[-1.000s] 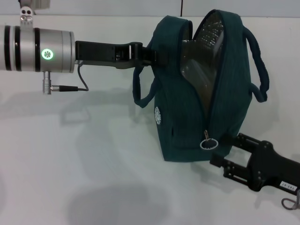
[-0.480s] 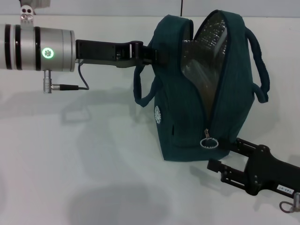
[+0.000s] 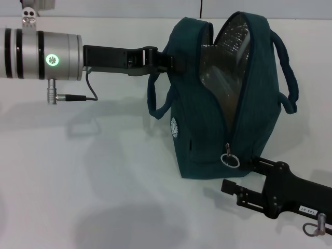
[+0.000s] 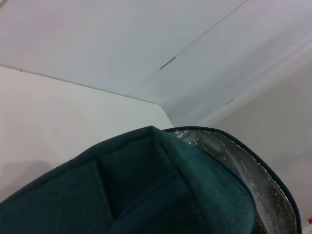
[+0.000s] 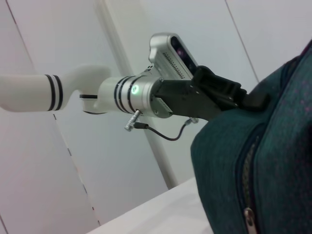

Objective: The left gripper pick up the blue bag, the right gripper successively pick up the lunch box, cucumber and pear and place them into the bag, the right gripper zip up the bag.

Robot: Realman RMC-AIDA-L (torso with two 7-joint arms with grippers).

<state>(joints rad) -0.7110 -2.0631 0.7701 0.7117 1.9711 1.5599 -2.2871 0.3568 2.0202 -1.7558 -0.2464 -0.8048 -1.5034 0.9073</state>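
Blue bag [image 3: 223,98] upright on white bench [image 3: 93,181], mouth unzipped, top edge pinched in left gripper [image 3: 174,59] jaws. Right gripper [image 3: 241,179] beside zipper pull [image 3: 230,158]; jaws open.

Place: a robot test room or lab, not a home
Surface: a plain white table [image 3: 78,171] with only a dark blue-green bag [image 3: 207,140] standing on it
Walls: bare white panels [image 5: 44,175] with thin seams, seen behind the arm in the right wrist view
Machinery: a silver and white robot arm [image 3: 41,54] with a glowing green ring light and an exposed cable plug
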